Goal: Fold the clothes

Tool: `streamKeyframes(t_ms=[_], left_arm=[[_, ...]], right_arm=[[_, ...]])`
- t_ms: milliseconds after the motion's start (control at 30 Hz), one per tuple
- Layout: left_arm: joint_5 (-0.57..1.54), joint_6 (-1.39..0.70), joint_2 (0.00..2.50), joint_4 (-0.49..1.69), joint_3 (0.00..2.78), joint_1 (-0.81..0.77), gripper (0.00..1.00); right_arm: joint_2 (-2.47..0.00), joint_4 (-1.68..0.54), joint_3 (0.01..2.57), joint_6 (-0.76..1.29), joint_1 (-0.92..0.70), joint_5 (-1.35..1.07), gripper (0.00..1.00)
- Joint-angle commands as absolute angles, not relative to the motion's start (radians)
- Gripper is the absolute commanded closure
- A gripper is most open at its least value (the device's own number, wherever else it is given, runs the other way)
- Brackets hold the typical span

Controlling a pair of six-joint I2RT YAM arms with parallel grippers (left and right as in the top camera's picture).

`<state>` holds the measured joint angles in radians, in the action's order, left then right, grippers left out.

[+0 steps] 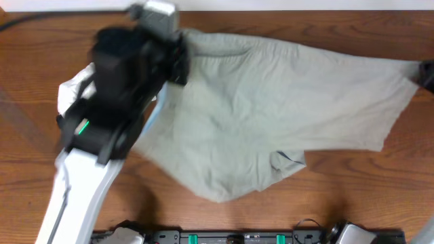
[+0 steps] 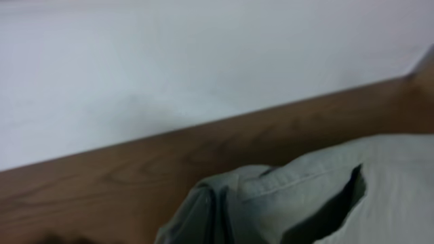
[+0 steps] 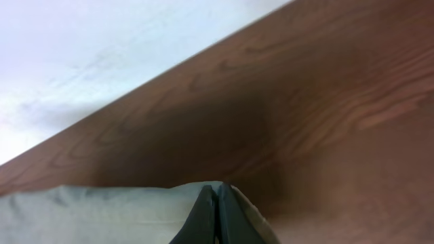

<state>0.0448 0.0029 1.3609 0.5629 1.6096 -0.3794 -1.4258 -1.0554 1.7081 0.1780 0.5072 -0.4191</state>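
The khaki trousers [image 1: 271, 115] lie spread across the wooden table, stretched between both grippers. My left gripper [image 1: 180, 61] is at their top left corner. In the left wrist view a bunched fold with a stitched waistband [image 2: 285, 196] rises at the bottom edge, and the fingers themselves are hidden in it. My right gripper [image 1: 426, 73] is at the far right tip of the trousers. In the right wrist view its dark fingers [image 3: 217, 213] are pressed together on the pale cloth edge [image 3: 102, 210].
A white garment [image 1: 70, 91] lies partly under my left arm [image 1: 102, 135] at the left. The table's far edge meets a white wall [image 2: 203, 61]. The arm bases [image 1: 244, 237] sit along the front edge.
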Motion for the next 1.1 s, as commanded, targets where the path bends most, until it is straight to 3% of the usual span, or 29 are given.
streamKeyframes(t_ms=[0,133,233,267,333,400,600,933,1033,1067], left_arm=[[0.003,0.033,1.486,0.487,1.619,-0.361,0.95],[0.004,0.029,1.641,0.381,1.619,-0.349,0.94],[0.003,0.029,1.716,0.323,1.619,-0.349,0.89],[0.003,0.029,1.728,0.312,1.619,-0.349,0.83],[0.002,0.029,1.734,0.309,1.619,-0.349,0.55],[0.002,0.029,1.716,0.318,1.62,-0.349,0.42],[0.002,0.029,1.579,0.416,1.62,-0.348,0.31],[0.014,0.029,1.262,0.677,1.62,-0.348,0.27],[0.015,0.029,1.171,0.735,1.62,-0.348,0.04],[0.015,0.029,1.137,0.755,1.62,-0.348,0.01]], right_arm=[[-1.523,-1.013,1.716,0.17,0.484,-0.458,0.99],[-1.654,-0.919,1.716,0.159,0.454,-0.468,0.97],[-1.723,-0.852,1.716,0.134,0.437,-0.472,0.79],[-1.738,-0.84,1.716,0.133,0.435,-0.473,0.7],[-1.753,-0.836,1.716,0.133,0.437,-0.476,0.55],[-1.752,-0.852,1.717,0.133,0.441,-0.476,0.49],[-1.711,-0.963,1.717,0.104,0.447,-0.532,0.43],[-1.593,-1.144,1.717,0.006,0.445,-0.611,0.42],[-1.525,-1.182,1.717,-0.006,0.442,-0.611,0.41],[-1.498,-1.193,1.717,-0.006,0.439,-0.611,0.41]])
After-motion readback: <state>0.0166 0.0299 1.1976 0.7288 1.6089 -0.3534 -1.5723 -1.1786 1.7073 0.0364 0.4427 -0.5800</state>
